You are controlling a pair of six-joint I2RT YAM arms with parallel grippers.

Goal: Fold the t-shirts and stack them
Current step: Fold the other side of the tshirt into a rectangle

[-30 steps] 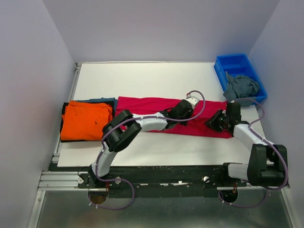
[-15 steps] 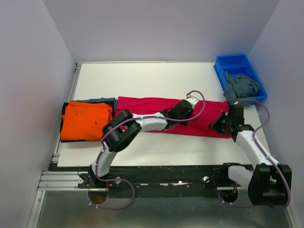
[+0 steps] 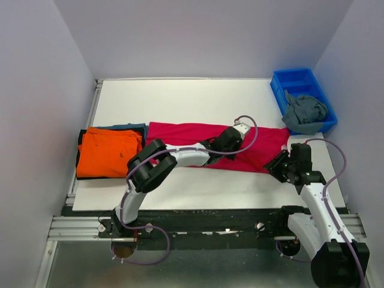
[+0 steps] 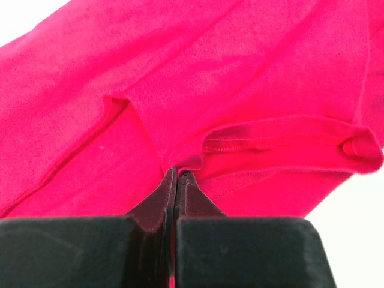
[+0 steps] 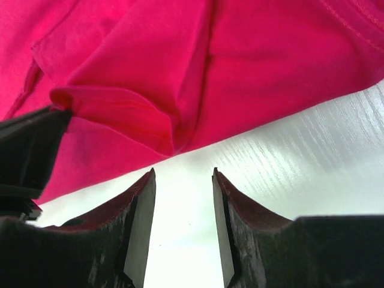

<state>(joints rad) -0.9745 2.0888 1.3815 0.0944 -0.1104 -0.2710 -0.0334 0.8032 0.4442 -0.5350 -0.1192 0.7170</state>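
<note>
From above, a folded orange t-shirt (image 3: 108,155) tops a pile well left of my left gripper (image 3: 227,141). The crimson-pink t-shirt (image 3: 192,133) beneath that gripper is only a long band, and a grey-blue t-shirt (image 3: 304,110) waits in the blue bin (image 3: 300,81) beyond my right gripper (image 3: 281,165), so most folding remains, I judge. Left wrist: my fingers clamp a pinch of pink cloth. Right wrist: fingers apart, empty, the hem just past their tips; they have drawn back off that end.
</note>
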